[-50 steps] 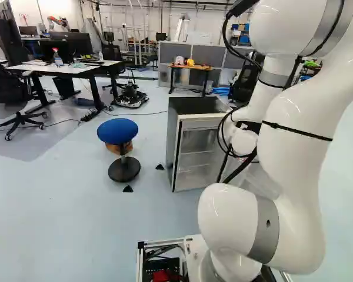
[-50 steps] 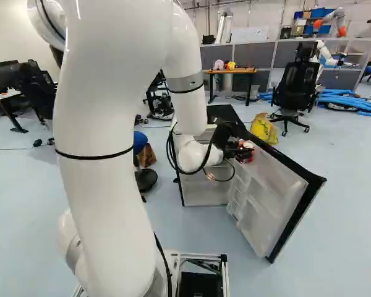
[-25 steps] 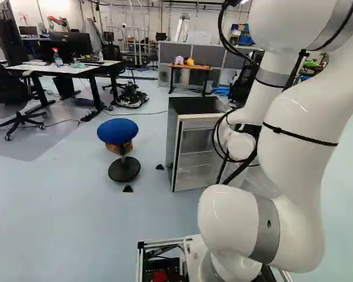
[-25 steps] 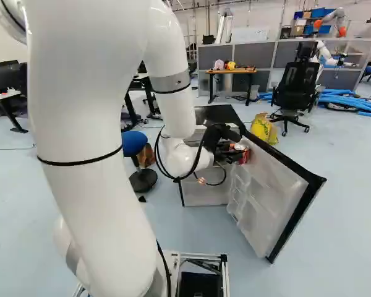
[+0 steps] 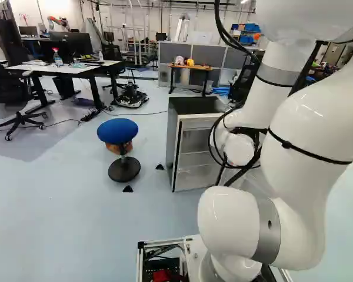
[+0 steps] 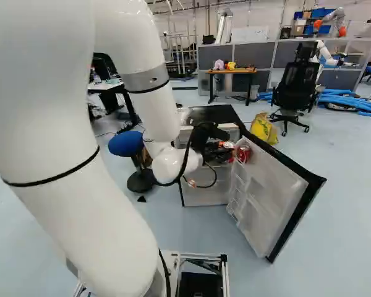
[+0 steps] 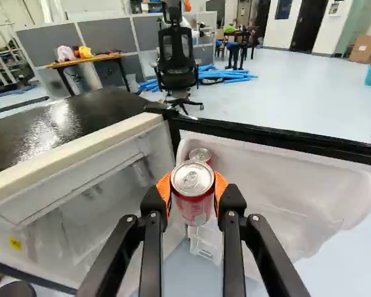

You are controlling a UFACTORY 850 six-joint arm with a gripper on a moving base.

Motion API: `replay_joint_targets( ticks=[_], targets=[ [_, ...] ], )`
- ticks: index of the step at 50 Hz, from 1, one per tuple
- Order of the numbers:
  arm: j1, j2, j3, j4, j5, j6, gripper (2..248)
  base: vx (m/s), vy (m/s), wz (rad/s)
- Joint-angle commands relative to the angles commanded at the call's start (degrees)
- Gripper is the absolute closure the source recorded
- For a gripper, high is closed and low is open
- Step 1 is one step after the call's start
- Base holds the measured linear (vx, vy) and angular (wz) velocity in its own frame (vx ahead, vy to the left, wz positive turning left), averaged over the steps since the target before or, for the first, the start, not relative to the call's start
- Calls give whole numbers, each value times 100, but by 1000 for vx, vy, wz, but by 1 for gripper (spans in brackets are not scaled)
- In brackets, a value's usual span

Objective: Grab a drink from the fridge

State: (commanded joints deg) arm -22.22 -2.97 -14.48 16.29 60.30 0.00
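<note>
Arm: reached from its lowest joint toward the fridge; white, curved.
Fingers (image 6: 219, 153): closed on a red-and-silver can from two sides, the orange pads (image 7: 164, 187) pressed against it.
Held can (image 7: 193, 185): gripped upright, top uncovered, beside the inner face of the open door, near its hinge corner.
Second can (image 7: 200, 154): seen just past the held one, kept within the door near its top edge; whether the two touched could not be told.
Door (image 6: 269, 192): swung wide open, black-edged, fitted with pale bins.
Fridge (image 5: 197, 106): stood on the floor, its dark top joined to the door at the front corner.
Stool (image 5: 117, 130): blue-seated, placed left of the fridge in the left base view.
Yellow bag (image 6: 263, 128): set on the floor behind the door.
Black chair (image 6: 298, 86): placed beyond the bag.
Wooden desk (image 6: 247, 70): topped by a pink item (image 6: 219, 64) toward its left end and a yellow one (image 6: 231, 65) nearer its middle, in the right base view.
</note>
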Motion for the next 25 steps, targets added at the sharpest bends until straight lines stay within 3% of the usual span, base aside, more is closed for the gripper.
replay_joint_targets(
  ticks=[25],
  targets=[
    [133,858,443,-890,-687,0,158,0,0,0]
  ],
)
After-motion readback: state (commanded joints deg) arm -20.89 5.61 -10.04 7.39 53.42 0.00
